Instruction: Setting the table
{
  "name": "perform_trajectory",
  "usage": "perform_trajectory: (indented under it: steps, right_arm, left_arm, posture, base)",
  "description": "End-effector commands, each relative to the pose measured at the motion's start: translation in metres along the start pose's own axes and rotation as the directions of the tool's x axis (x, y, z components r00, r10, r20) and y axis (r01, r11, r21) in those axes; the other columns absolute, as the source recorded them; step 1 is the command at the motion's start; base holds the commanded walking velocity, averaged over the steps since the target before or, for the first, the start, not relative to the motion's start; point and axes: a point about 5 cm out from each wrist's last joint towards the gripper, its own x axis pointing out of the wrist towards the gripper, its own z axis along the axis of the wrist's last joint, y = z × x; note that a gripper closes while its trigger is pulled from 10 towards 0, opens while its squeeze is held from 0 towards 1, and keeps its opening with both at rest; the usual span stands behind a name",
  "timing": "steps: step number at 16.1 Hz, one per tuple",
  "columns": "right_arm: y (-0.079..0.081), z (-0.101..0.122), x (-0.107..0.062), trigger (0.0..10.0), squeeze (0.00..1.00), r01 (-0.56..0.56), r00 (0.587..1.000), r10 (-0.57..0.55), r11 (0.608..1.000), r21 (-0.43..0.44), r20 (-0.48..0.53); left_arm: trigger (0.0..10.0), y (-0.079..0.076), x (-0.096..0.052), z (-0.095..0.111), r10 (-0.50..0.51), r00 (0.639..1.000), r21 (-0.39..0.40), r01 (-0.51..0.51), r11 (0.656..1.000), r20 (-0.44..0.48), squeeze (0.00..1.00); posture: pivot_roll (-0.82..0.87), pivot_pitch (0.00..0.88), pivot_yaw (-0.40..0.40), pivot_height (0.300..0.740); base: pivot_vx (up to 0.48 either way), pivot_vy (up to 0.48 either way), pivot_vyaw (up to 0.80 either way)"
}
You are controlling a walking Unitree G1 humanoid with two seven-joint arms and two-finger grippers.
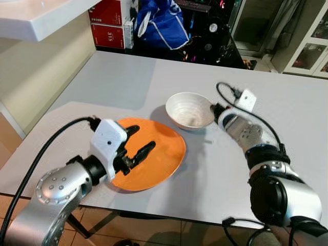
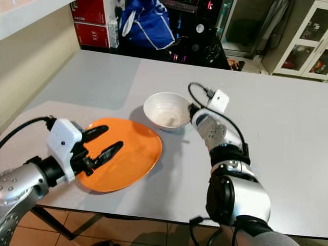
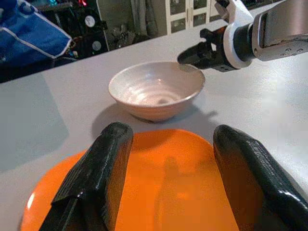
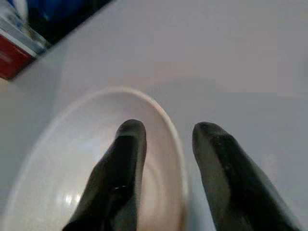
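Plate (image 1: 159,154), orange and round, lies near the front edge of the grey table (image 1: 287,128), and the left gripper (image 1: 137,146) hovers over its left part with its 2 black fingers spread apart, holding nothing. Just beyond the plate stands a white ribbed bowl (image 1: 188,108), upright. The right gripper (image 4: 166,144) is at the bowl's right rim, fingers parted, 1 inside the bowl and 1 outside, straddling the rim. A blue bag (image 1: 161,23) and red boxes (image 1: 107,23) sit past the far edge.
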Motion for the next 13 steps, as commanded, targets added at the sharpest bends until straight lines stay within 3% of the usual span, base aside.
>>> perform_trajectory:
  steps: [1, 3, 4, 5, 6, 9, 10, 11, 13]
  right_arm:
    - [0.005, 0.021, -0.005, 10.0, 0.00, -0.056, 0.995, 0.053, 0.998, 0.033, 0.082]
    - [0.016, 0.036, -0.016, 10.0, 0.00, -0.186, 0.970, 0.167, 0.978, 0.095, 0.179]
    - [0.020, 0.042, -0.027, 10.0, 0.00, -0.246, 0.945, 0.226, 0.967, 0.059, 0.237]
    - [0.022, 0.046, -0.046, 10.0, 0.00, -0.280, 0.914, 0.278, 0.959, -0.035, 0.297]
    - [0.023, 0.047, -0.058, 10.0, 0.00, -0.285, 0.895, 0.305, 0.952, -0.107, 0.327]
    - [0.016, 0.032, -0.093, 10.0, 0.00, -0.253, 0.875, 0.345, 0.924, -0.288, 0.339]
    - [0.012, 0.012, -0.122, 10.0, 0.00, -0.250, 0.875, 0.367, 0.901, -0.356, 0.315]
    - [0.009, -0.001, -0.136, 10.0, 0.00, -0.257, 0.881, 0.371, 0.896, -0.362, 0.293]
    - [-0.002, -0.016, -0.144, 10.0, 0.00, -0.185, 0.912, 0.291, 0.921, -0.344, 0.288]
  left_arm:
    - [10.0, -0.001, 0.002, 0.003, 0.026, 0.999, 0.009, -0.026, 1.000, 0.030, 0.00]
    - [10.0, 0.003, 0.005, 0.010, 0.133, 0.988, 0.014, -0.135, 0.991, 0.079, 0.00]
    - [10.0, 0.007, 0.007, 0.017, 0.232, 0.963, -0.040, -0.229, 0.973, 0.134, 0.00]
    - [10.0, 0.006, 0.007, 0.022, 0.299, 0.942, -0.063, -0.293, 0.954, 0.152, 0.00]
    - [10.0, 0.006, 0.007, 0.022, 0.329, 0.933, -0.050, -0.325, 0.944, 0.146, 0.00]
    - [10.0, 0.001, 0.007, 0.018, 0.318, 0.942, 0.007, -0.321, 0.947, 0.111, 0.00]
    - [10.0, 0.001, 0.010, 0.018, 0.303, 0.947, 0.031, -0.307, 0.951, 0.107, 0.00]
    - [10.0, 0.002, 0.014, 0.019, 0.298, 0.948, 0.035, -0.303, 0.952, 0.114, 0.00]
    - [10.0, 0.010, 0.026, 0.022, 0.274, 0.952, 0.056, -0.284, 0.957, 0.135, 0.00]
  posture:
    - [0.08, 0.000, -0.057, 0.740]
    - [0.07, 0.000, -0.059, 0.740]
    - [0.07, 0.000, -0.061, 0.740]
    - [0.06, 0.000, -0.060, 0.740]
    - [0.06, 0.000, -0.061, 0.740]
    - [0.05, 0.000, -0.051, 0.740]
    - [0.03, 0.000, -0.029, 0.740]
    - [0.01, 0.000, -0.006, 0.740]
    - [-0.02, 0.000, 0.034, 0.740]
  base:
    - [0.000, 0.000, 0.00]
    - [0.000, 0.000, 0.00]
    - [0.000, 0.000, 0.00]
    - [0.000, 0.000, 0.00]
    - [0.000, 0.000, 0.00]
    - [0.000, 0.000, 0.00]
    - [0.000, 0.368, 0.00]
    - [0.000, 0.398, 0.00]
    - [0.000, 0.433, 0.00]
